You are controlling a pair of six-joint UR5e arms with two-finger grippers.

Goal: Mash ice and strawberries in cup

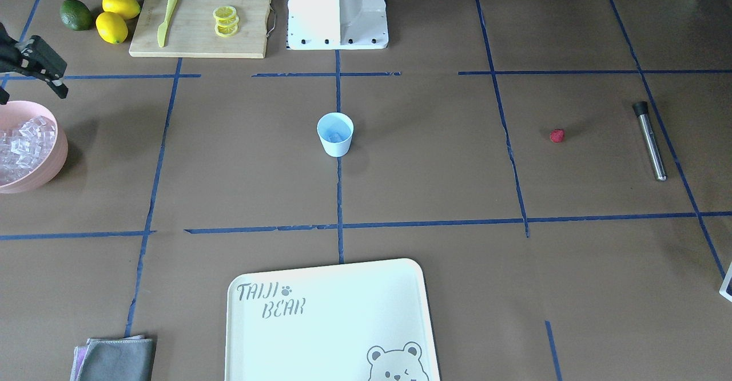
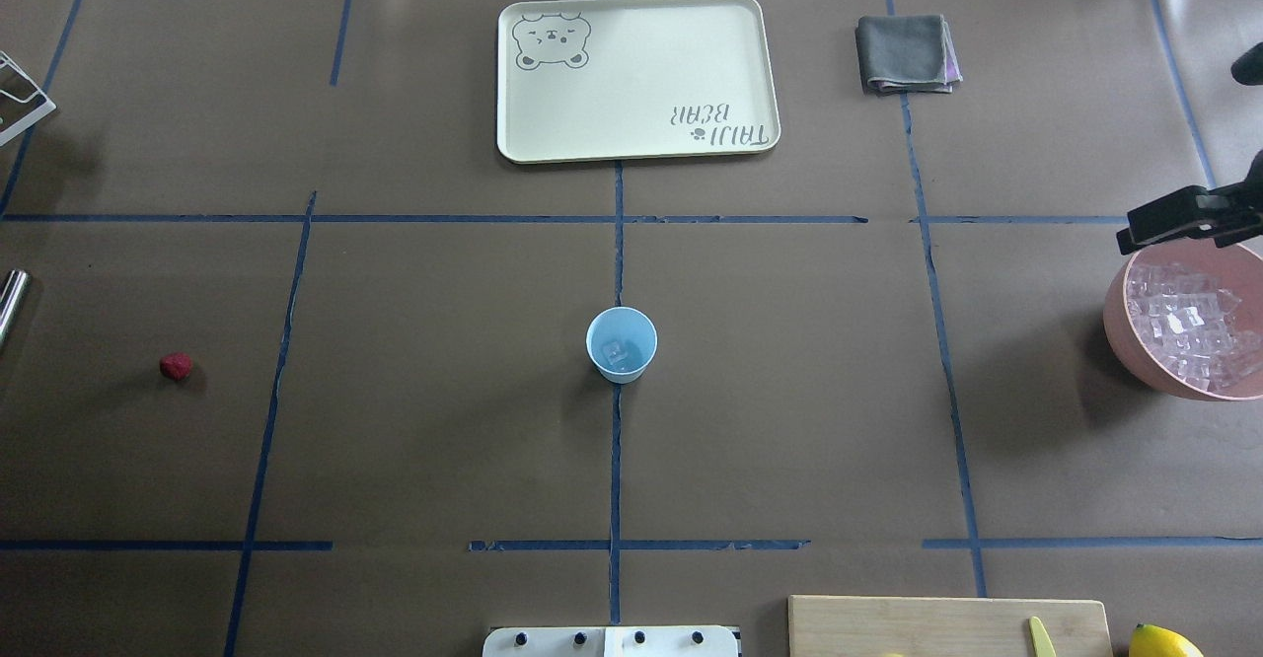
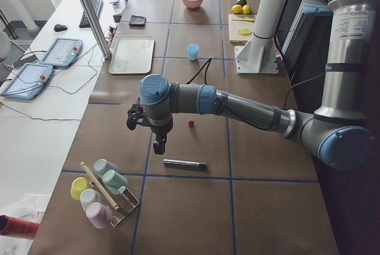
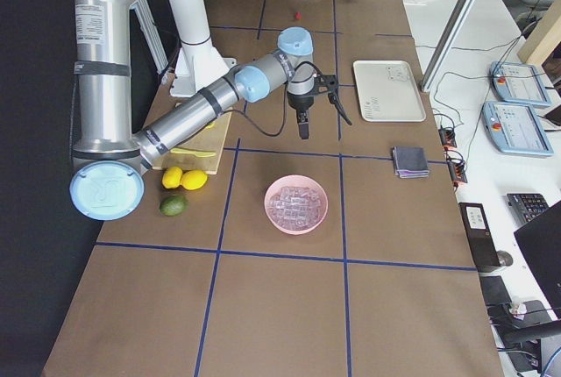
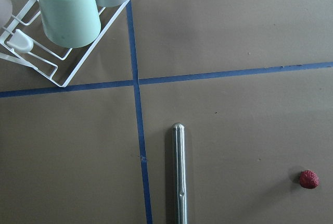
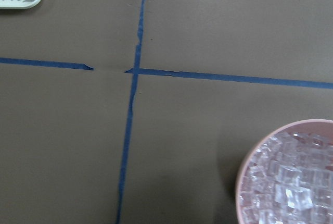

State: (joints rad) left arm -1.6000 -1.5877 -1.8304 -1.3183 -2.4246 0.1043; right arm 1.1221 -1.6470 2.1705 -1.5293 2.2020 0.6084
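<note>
Tray (image 1: 343, 324) at bottom centre; cup (image 1: 335, 143) mid-frame holds ice (image 2: 616, 350); right gripper (image 1: 64, 84), empty, jaws parted, beside bowl (image 1: 57, 158); left gripper (image 3: 159, 147) open and empty.

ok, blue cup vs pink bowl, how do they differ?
The cup is small, pale blue and tapered; the pink bowl is much larger, wide and rounded. The cup holds little ice; the bowl is heaped with it. Both stand upright, open-topped.

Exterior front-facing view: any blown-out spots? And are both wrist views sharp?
Exterior front-facing: the robot base is overexposed to flat white, the tray bright but legible. Left wrist: sharp. Right wrist: soft, ice in the pink bowl blurred.
</note>
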